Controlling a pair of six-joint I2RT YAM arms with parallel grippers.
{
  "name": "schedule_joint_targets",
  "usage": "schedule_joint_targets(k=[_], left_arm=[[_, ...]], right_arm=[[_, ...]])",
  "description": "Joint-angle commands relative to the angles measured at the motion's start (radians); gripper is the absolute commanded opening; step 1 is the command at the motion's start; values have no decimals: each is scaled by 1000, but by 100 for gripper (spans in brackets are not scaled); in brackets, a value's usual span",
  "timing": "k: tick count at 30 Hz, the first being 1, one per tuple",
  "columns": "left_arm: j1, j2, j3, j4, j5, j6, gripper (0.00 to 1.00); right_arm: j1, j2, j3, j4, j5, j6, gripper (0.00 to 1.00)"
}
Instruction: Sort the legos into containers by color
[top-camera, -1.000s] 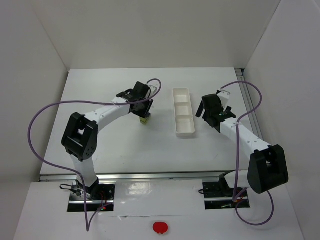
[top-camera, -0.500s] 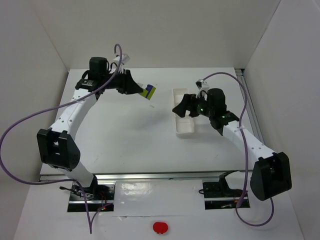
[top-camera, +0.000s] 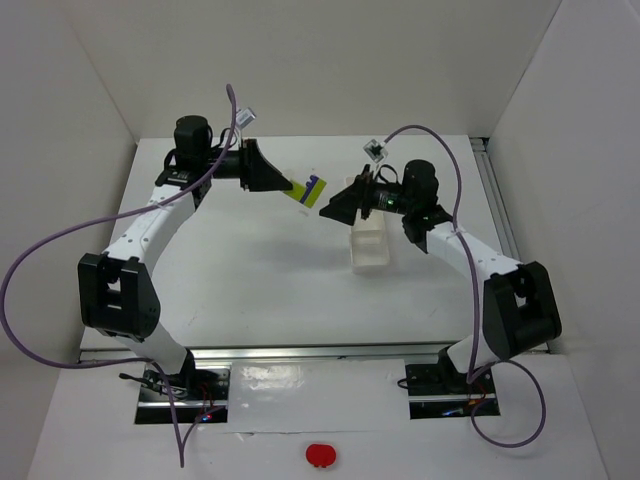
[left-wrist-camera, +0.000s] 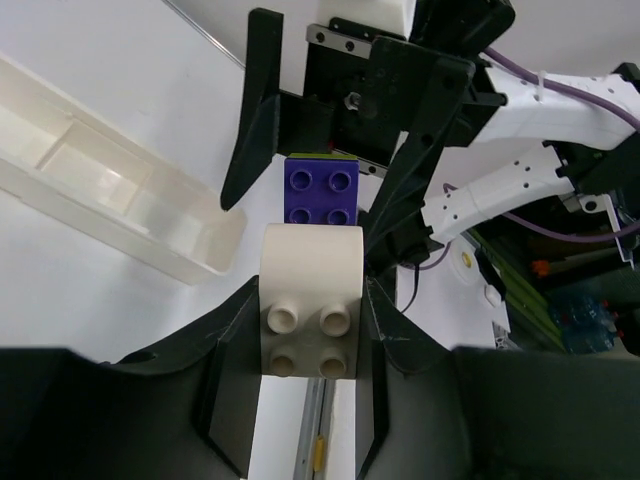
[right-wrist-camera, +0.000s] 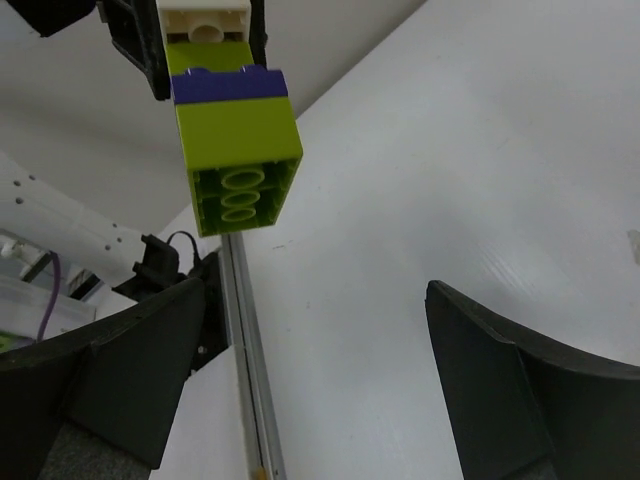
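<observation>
The four legos are one stack held in the air. My left gripper (top-camera: 291, 187) is shut on the cream-white brick (left-wrist-camera: 311, 315). A yellow-green brick sits on it, then the dark purple-blue brick, and another yellow-green brick (right-wrist-camera: 238, 165) is at the far end. In the top view the stack (top-camera: 307, 188) hangs left of the tray. My right gripper (top-camera: 332, 208) is open and empty, facing the stack's yellow-green end with a small gap. In the right wrist view its jaws (right-wrist-camera: 315, 340) stand wide apart below the stack. The white three-compartment tray (top-camera: 368, 250) is partly hidden by the right arm.
The tray (left-wrist-camera: 110, 200) lies on the white table, below and left of the stack in the left wrist view. White walls enclose the table on the back and both sides. A metal rail runs along the near table edge (top-camera: 300, 352).
My left gripper lifted the stack off the table and turned it toward the right arm. My right gripper swung left over the tray, closing in on the stack.
</observation>
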Motion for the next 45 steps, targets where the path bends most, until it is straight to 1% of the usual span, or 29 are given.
schedule_joint_targets(k=[1, 4, 8, 11, 12, 15, 16, 18, 19, 22, 25, 26, 27, 28, 30, 31, 32, 33, 35, 36, 39, 40, 41, 45], left_arm=[[4, -21, -7, 96, 81, -35, 0], [4, -12, -7, 85, 81, -26, 0], [4, -12, -16, 85, 70, -26, 0], [4, -3, -16, 85, 70, -26, 0], [4, -3, -16, 85, 70, -26, 0], [4, -3, -16, 72, 70, -15, 0], [4, -3, -16, 72, 70, -15, 0], [4, -3, -16, 63, 61, -5, 0], [4, -3, -16, 63, 61, -5, 0], [4, -3, -16, 34, 52, 25, 0], [4, -3, -16, 25, 52, 38, 0], [4, -3, -16, 10, 42, 49, 0], [4, -12, -16, 0, 42, 58, 0], [4, -12, -16, 0, 42, 58, 0], [13, -12, -16, 0, 42, 58, 0], [13, -12, -16, 0, 42, 58, 0], [13, -12, -16, 0, 42, 58, 0], [22, -12, -16, 0, 42, 48, 0], [33, -23, -16, 14, 42, 34, 0], [45, -23, -16, 23, 42, 34, 0], [70, -32, -16, 23, 29, 23, 0], [84, -43, -16, 67, 9, -16, 0], [84, -56, -48, 86, 0, -29, 0], [104, -56, -58, 95, -23, -38, 0]], right_arm=[[19, 33, 86, 149, -81, 47, 97], [28, 82, 128, 204, -142, 102, 96], [38, 104, 140, 234, -132, 121, 93], [47, 127, 140, 279, -132, 162, 85], [47, 127, 140, 288, -132, 162, 79], [47, 136, 140, 322, -132, 200, 68], [47, 136, 140, 331, -132, 200, 61], [56, 145, 140, 340, -132, 228, 54], [56, 145, 140, 354, -132, 228, 51], [65, 156, 140, 354, -132, 240, 51], [74, 176, 165, 333, -141, 249, 58], [74, 176, 165, 333, -141, 249, 59], [74, 176, 174, 321, -141, 249, 45], [74, 176, 174, 308, -129, 249, 36], [74, 176, 165, 308, -106, 240, 20], [74, 176, 154, 279, -95, 231, 8], [74, 176, 145, 259, -69, 220, 3], [74, 164, 145, 230, -52, 181, 0], [74, 135, 116, 128, -12, 130, 0], [74, 122, 107, 97, 39, 87, 0], [74, 75, 77, 5, 115, 39, 0], [74, 65, 68, -18, 130, 9, 0], [74, 52, 68, -52, 140, -2, 0], [74, 42, 68, -120, 202, -37, 0]])
